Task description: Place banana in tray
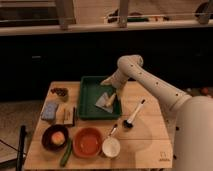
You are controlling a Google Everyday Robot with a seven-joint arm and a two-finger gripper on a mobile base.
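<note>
Claw: low over the tray's right half; open or closed, I cannot tell | banana: apparently the yellow piece under my tip, inside tray, beside pale sheet | judgement: I hang low so release lands within the walls.

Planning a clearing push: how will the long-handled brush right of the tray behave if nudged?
Long-handled brush lies flat, so probably won't tip; pushed near one end it likely pivots rather than slides. Thin handle suggests light, stiff. Gripper sits over the green tray's right half.
</note>
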